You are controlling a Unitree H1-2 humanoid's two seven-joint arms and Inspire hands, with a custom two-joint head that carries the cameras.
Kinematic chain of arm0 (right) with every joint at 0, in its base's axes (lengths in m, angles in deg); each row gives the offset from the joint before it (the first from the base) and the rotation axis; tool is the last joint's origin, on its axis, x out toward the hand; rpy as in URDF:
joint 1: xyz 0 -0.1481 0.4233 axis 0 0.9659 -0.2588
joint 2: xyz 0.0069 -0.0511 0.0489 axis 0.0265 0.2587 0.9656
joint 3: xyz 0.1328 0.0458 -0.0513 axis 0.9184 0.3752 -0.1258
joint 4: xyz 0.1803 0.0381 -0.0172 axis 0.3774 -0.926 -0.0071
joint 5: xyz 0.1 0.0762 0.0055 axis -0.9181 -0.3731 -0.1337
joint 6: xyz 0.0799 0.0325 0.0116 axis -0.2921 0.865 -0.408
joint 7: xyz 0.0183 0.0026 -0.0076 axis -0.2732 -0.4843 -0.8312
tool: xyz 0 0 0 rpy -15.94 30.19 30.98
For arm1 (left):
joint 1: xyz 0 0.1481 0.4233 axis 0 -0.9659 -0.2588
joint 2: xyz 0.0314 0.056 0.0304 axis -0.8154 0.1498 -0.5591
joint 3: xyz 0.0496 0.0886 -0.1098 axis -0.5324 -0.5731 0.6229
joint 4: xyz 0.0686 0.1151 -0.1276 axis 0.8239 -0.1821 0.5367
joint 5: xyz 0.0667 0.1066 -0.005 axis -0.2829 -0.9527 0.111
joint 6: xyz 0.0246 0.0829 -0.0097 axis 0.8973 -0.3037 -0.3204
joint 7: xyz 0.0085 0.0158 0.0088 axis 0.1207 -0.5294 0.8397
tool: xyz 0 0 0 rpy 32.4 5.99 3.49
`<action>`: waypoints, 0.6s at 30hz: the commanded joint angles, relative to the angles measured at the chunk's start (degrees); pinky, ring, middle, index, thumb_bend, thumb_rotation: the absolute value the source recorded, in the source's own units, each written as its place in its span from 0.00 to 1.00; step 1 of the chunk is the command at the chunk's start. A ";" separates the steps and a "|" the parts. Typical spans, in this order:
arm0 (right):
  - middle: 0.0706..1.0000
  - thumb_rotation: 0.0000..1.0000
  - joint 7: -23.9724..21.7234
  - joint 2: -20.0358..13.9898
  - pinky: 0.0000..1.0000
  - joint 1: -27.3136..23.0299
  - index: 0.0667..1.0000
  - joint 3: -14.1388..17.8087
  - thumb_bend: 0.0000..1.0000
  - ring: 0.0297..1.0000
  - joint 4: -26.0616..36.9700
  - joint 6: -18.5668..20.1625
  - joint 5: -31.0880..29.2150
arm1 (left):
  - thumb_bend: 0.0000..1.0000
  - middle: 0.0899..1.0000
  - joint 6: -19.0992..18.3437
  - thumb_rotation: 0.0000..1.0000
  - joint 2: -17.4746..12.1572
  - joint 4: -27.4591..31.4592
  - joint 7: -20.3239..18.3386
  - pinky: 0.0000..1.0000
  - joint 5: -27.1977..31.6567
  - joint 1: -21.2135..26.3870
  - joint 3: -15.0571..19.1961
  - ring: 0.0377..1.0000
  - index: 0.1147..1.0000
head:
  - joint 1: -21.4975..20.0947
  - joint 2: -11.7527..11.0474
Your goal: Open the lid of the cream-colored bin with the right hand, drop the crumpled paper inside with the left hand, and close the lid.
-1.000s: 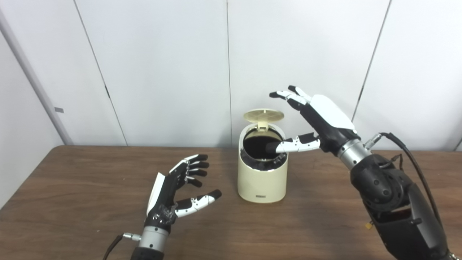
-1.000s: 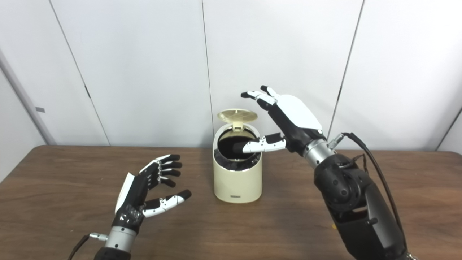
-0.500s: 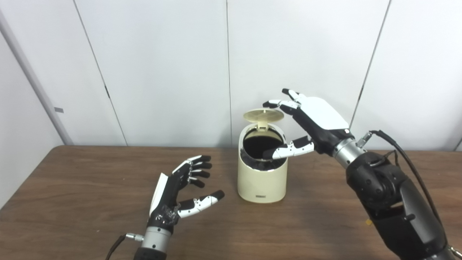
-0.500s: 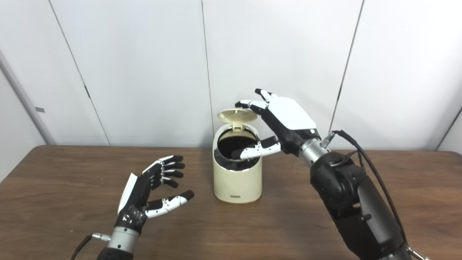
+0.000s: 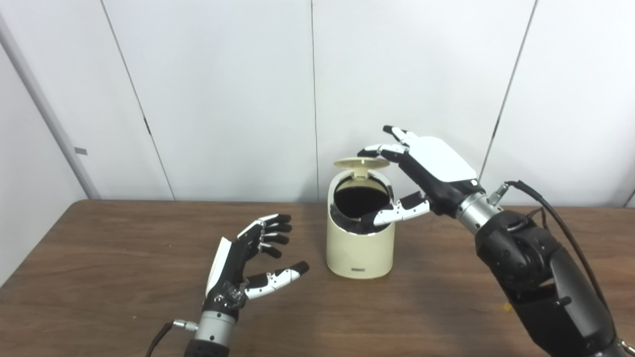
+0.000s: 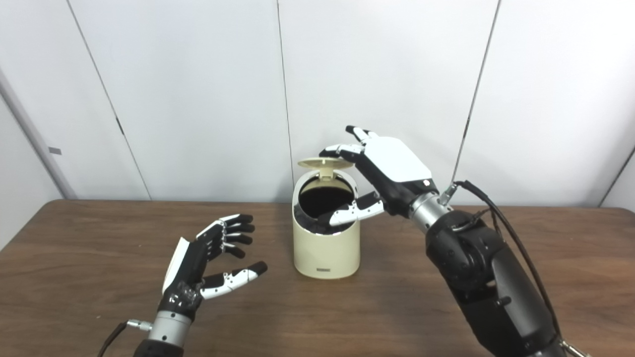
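The cream-colored bin stands mid-table with its dark mouth showing. Its round lid is hinged at the back and tilts partway down over the mouth. My right hand is open beside and above the bin; its fingertips rest on the lid's top edge and its thumb lies across the bin's front rim. My left hand hovers open over the table, left of the bin, holding nothing. No crumpled paper shows in either view; the bin's inside is too dark to read.
The brown wooden table reaches to a white panelled wall just behind the bin. A black cable loops off my right forearm. The bin stands close to the table's far edge.
My right hand has come down and leftward onto the lid, and the lid has tipped slightly toward the bin's mouth. My left hand has barely moved.
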 commanded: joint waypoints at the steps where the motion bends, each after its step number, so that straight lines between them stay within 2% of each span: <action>1: 0.76 0.56 1.05 -0.98 1.00 -2.16 0.76 0.58 0.73 0.97 2.24 -2.36 -0.12 | 0.74 0.69 1.07 0.13 0.17 1.32 0.42 0.55 -0.01 2.35 0.13 0.65 0.73 | 0.07 0.05; 10: 0.67 0.52 1.05 -0.86 1.00 -0.90 0.67 1.25 0.70 0.93 3.12 -4.44 -1.09 | 0.74 0.69 1.41 0.13 -0.04 1.42 0.36 0.54 -0.09 2.57 0.18 0.64 0.72 | 0.26 0.62; 18: 0.66 0.51 1.24 -0.82 1.00 0.16 0.66 1.17 0.69 0.91 3.61 -5.95 -1.19 | 0.74 0.68 1.32 0.14 -0.14 1.65 0.29 0.54 -0.24 2.60 0.16 0.64 0.72 | 0.34 1.17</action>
